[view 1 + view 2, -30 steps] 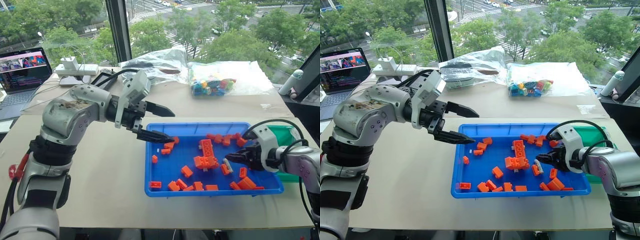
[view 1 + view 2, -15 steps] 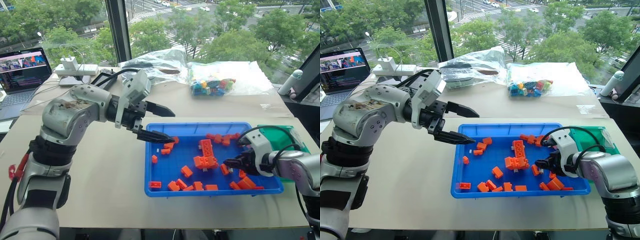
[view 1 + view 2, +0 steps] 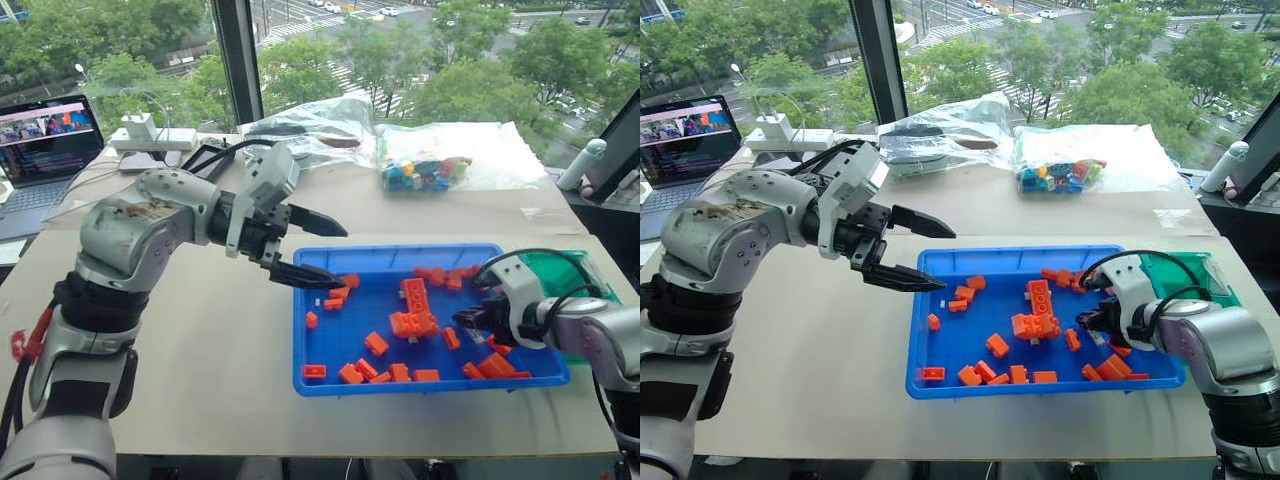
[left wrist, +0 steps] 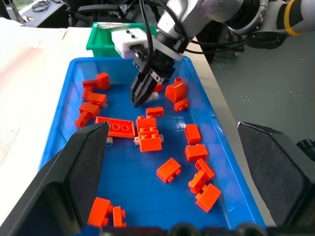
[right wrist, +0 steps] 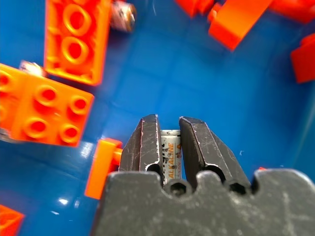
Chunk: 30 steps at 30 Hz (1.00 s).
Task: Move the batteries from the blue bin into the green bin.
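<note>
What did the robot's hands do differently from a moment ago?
The right hand dipped down among the orange bricks in the blue bin and shut on a battery that had been lying there a second ago. The left hand stayed open, hovering at the bin's other end, and the green bin kept its place, but a brick beside the right hand was pushed aside.

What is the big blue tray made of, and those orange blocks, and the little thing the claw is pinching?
Blue bin: probably glossy plastic; its floor reflects light. Orange bricks: likely hard moulded plastic, with round studs on top. Battery pinched by the right gripper: seemingly metal, a silvery cylinder with a printed label.
</note>
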Motion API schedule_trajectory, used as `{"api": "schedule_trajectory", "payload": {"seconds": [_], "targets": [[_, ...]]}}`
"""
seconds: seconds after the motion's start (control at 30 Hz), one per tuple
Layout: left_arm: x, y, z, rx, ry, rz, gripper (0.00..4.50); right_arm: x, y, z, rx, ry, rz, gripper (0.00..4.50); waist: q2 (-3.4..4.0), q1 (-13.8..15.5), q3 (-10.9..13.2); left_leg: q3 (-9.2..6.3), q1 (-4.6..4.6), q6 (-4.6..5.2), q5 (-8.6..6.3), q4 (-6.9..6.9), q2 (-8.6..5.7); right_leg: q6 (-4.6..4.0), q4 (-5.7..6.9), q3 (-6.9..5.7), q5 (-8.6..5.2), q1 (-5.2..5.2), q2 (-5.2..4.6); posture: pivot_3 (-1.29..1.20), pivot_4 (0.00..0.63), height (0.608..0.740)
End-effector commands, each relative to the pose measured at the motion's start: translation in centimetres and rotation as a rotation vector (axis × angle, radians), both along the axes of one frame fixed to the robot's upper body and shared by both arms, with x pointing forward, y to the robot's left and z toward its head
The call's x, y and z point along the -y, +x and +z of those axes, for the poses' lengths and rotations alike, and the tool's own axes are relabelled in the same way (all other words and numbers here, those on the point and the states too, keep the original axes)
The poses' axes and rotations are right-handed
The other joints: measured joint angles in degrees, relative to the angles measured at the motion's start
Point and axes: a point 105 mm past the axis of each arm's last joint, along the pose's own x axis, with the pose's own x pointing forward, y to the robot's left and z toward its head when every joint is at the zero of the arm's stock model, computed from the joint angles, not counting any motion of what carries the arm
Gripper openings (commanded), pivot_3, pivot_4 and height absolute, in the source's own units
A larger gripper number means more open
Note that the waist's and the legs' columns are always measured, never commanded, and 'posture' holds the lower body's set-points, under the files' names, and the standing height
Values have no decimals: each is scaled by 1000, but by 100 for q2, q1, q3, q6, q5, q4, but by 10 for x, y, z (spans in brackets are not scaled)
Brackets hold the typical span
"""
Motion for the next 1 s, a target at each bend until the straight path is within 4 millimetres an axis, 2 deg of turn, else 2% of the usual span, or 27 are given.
{"api": "schedule_trajectory", "payload": {"seconds": [0.03, 0.2, 0.33, 0.43, 0.57, 0.73, 0.83, 1.0], "targets": [[-2, -3, 7, 20, -8, -32, 4500, 6, 0, 50, 144, 5, -2, 243, 0, 4, 0, -1, 0, 0, 0, 0, 2, 0, 0, -1, 0, 0, 2, 0, 150, 732], [2, -4, 8, 6, -19, -63, 4500, 59, -1, 97, 269, -169, -165, 243, 2, 65, 1, 1, -1, 0, 0, 0, -10, 0, -1, -3, 0, 1, -11, 0, 150, 732], [5, -5, 8, 1, -26, -83, 4500, 95, -11, 112, 282, -264, -274, 243, 2, 54, 2, 2, -2, 1, -1, -1, -11, 1, -15, -2, 0, 1, -12, 0, 150, 732], [6, -6, 9, -8, -29, -100, 4500, 116, -19, 101, 244, -267, -329, 243, 2, 36, 1, 4, -2, 2, -1, -1, -9, 1, -29, -1, 0, 1, -10, 0, 150, 732], [9, -7, 10, -22, -42, -122, 4500, 147, -25, 73, 204, -284, -419, 243, 2, 17, 1, 5, -1, 2, -1, -1, -7, 1, -29, 0, 0, 2, -8, 0, 150, 732], [11, -5, 11, -19, -52, -115, 4500, 153, -24, 48, 189, -243, -435, 243, 5, -2, 0, 7, -1, 1, 0, -1, -7, 1, -27, 4, 0, 0, -7, 0, 150, 732], [11, -3, 11, -8, -53, -101, 4500, 154, -18, 44, 221, -214, -445, 1776, 6, 10, 0, 6, -1, 1, 0, -1, -8, 1, -28, 4, 0, 1, -8, 0, 150, 732], [10, -4, 10, -14, -46, -94, 4500, 151, -17, 62, 251, -266, -414, 3329, 7, 22, 0, 6, -1, 1, 0, 0, -8, 1, -27, 3, 0, 1, -8, 0, 150, 732]]}}
